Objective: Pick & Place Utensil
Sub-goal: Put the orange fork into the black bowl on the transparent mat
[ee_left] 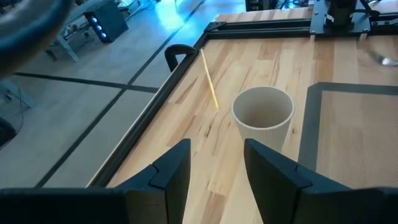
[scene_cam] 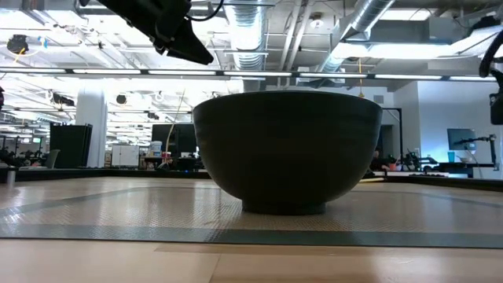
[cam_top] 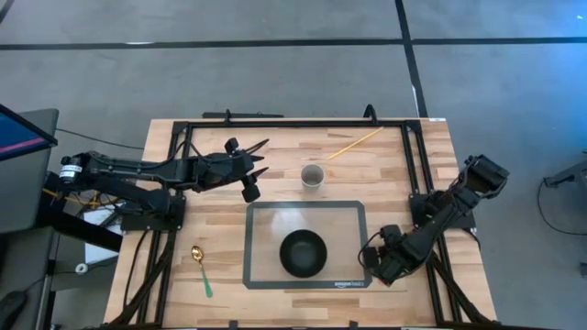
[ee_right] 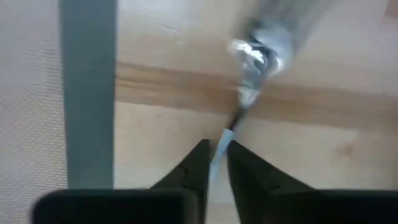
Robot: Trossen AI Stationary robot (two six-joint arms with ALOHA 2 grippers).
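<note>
Silver utensil [ee_right: 252,68] handle between closing right claw [ee_right: 216,163] fingers beside mat [ee_right: 87,93]

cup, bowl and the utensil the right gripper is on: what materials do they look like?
Cup: likely paper, matte off-white, with a thin rim and faint ribbing on the wall.
Bowl: matte black, smooth and thick-walled; ceramic or plastic, can't tell which.
Utensil at the right gripper: looks like metal, with a silvery shiny head and thin stem, but it is blurred.
</note>
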